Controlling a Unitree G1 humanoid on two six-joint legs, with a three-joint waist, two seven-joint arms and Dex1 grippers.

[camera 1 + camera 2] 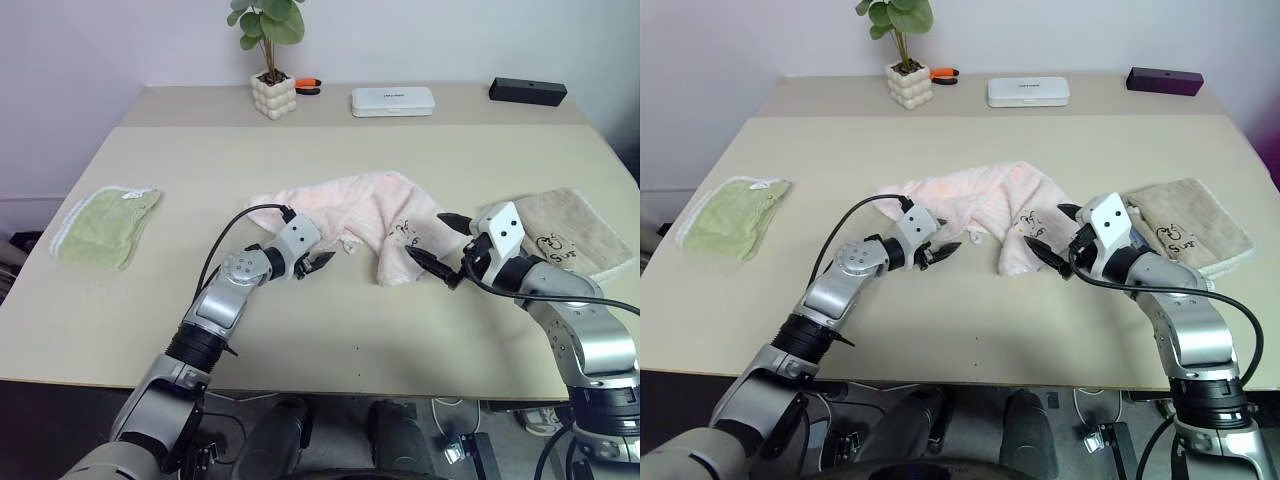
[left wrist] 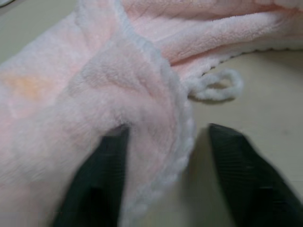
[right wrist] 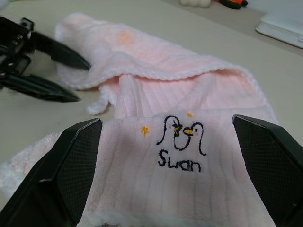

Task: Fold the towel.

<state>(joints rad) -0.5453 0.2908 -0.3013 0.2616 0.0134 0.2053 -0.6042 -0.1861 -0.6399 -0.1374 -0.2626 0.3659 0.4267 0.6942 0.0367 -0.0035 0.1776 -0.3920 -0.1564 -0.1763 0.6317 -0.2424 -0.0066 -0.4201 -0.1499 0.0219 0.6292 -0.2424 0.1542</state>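
Step in hand: getting a grip on both ends before the fold. Pale pink fluffy terry towel [image 1: 360, 215] lies crumpled and partly doubled over mid-table, between light green towel [image 1: 103, 226] far left and beige towel [image 1: 567, 232] right, touching neither as far as visible.

Left gripper [image 1: 318, 263] at the towel's near-left edge, fingers parted and straddling a trimmed fold, one finger [image 2: 97, 182] pressed into the pile, the other on bare beige table [image 1: 350, 330]. Not yet pinched; small white loop tag [image 2: 215, 86] lies just beyond.

Right gripper [image 1: 438, 252] wide open, holding nothing, lined up on the near-right flap with the dark penguin mark [image 3: 182, 142] between its fingers.

Next, probably: close left on the trim, push right onto its flap and close, then lift both and spread flat before folding. Needs corners, not mid-edge bunches, otherwise the fold likely comes out skewed. Watch for snagging the loop.
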